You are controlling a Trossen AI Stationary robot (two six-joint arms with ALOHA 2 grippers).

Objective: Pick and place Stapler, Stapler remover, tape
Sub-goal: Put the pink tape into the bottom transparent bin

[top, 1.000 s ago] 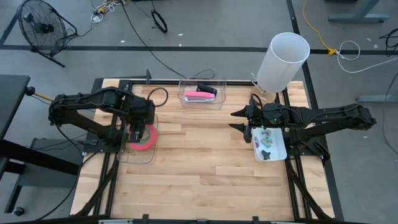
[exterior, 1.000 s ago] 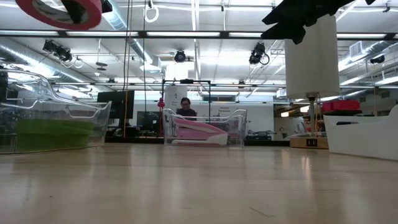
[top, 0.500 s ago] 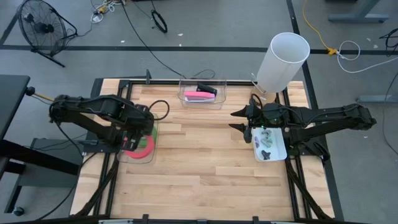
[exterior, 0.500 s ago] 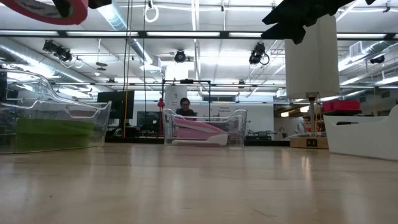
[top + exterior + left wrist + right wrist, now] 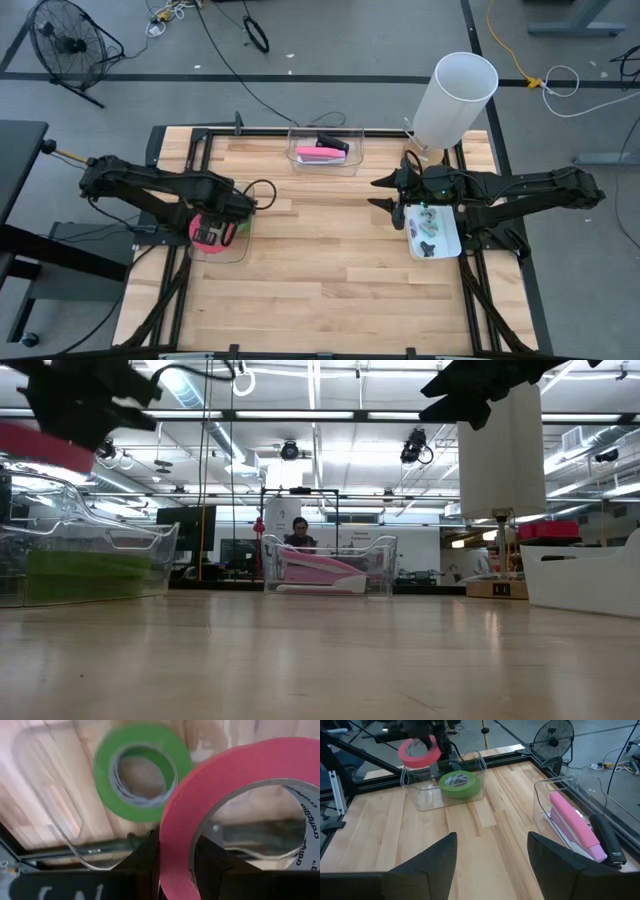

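My left gripper (image 5: 214, 231) is shut on the pink-red tape roll (image 5: 240, 775), above the clear bin (image 5: 222, 252) at the table's left. One green tape roll (image 5: 142, 772) lies flat in that bin and also shows in the right wrist view (image 5: 460, 784). A second green roll does not show. The pink stapler (image 5: 322, 153) lies in a clear bin at the far middle. My right gripper (image 5: 385, 195) is open and empty, hovering beside the white tray (image 5: 445, 240) at the right. My left gripper pinches the wall of the pink-red roll (image 5: 175, 845), one finger (image 5: 212, 865) inside the open centre and one (image 5: 145, 857) outside. The roll is lifted clear above the bin and the green roll, lying roughly flat (image 5: 419, 751).
A tall white cylinder (image 5: 455, 95) stands at the far right corner. The white tray holds a few small items (image 5: 428, 228). A dark object (image 5: 607, 840) lies beside the stapler in its bin. Bare wood (image 5: 330, 260) spans the table's middle and near side. A person (image 5: 297, 532) sits far behind the table.
My left gripper, still shut on the pink-red roll, has moved toward the table's near-left and gone down toward the clear bin. The roll has come lower with it, clear of the bin.
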